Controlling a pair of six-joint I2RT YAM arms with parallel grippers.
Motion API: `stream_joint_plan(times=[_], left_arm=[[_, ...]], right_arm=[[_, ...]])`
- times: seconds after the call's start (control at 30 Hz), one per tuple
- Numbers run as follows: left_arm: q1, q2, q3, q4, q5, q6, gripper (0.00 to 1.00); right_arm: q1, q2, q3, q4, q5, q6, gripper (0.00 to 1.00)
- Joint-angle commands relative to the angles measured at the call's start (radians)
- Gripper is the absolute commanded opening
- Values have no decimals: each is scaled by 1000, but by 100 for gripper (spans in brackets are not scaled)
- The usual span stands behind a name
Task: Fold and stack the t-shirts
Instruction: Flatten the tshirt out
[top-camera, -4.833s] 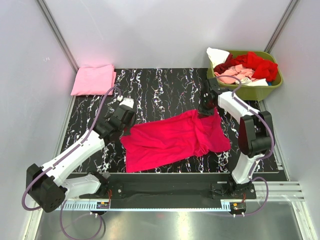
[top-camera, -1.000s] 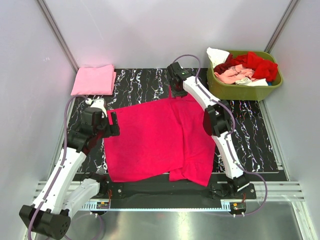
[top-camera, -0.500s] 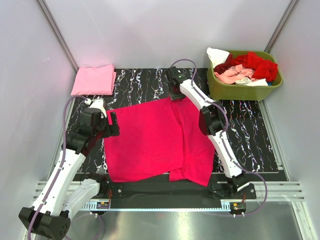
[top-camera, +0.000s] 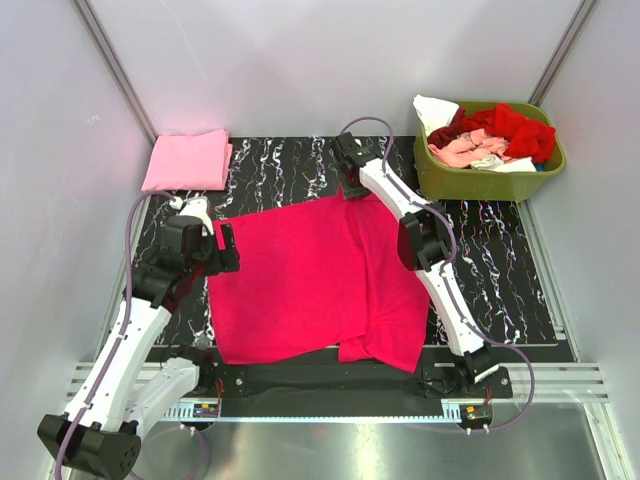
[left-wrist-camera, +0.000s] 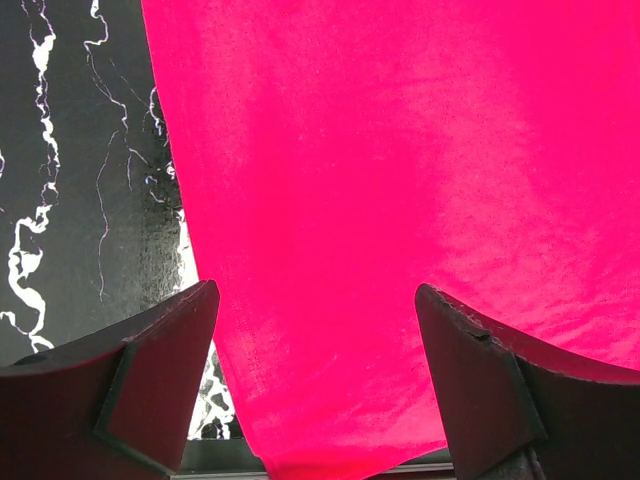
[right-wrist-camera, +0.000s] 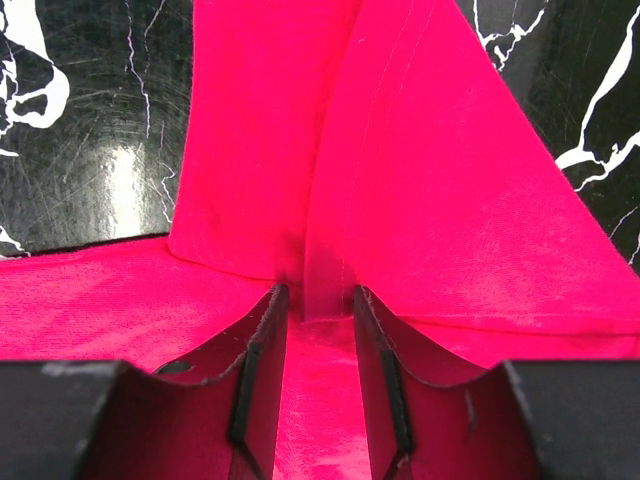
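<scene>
Front edge: we saw the magenta t-shirt (top-camera: 300, 290) spread out on the black marbled table (top-camera: 500, 260). Its near hem sat right along the table's front edge, and the near right corner was rumpled and doubled over.
Left side, about halfway back: the left gripper (top-camera: 222, 250) sat at the shirt's left edge. Its jaws were wide apart with nothing between them but the cloth lying below. In the wrist view one finger was over bare table and the other over the magenta. The gripper wasn't touching the fabric.
Middle: the cloth was mostly smooth, with a fold line running front to back through the right part of the shirt.
Far edge of the shirt: the right gripper (top-camera: 352, 186) was out there, with its arm stretched over the cloth. From its own camera the fingers (right-wrist-camera: 258, 360) were nearly together, over the magenta cloth. The fabric lay flat on both sides of them.
Back left corner: the light pink t-shirt (top-camera: 187, 160) lay folded into a neat square, well apart from the magenta one.
Back right corner: the olive-green basket (top-camera: 490, 183) had the red t-shirt (top-camera: 518, 130), salmon t-shirt (top-camera: 463, 150) and white t-shirt (top-camera: 432, 107) heaped inside.
</scene>
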Motion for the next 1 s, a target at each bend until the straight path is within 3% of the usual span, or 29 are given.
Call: stream_joint_plan(times=[0.0,0.5,0.97], left_arm=[[1,-18,-11,52,16,15,86],[1,-11,-11,54,18,16,86],[1,-9,-11,54,16,16,86]], right_arm=[[7,-66,-3,37,30,-17,39],[-33,-121,-24,60,-51,37,43],[-51,-114,-45,67,-85,51,37]])
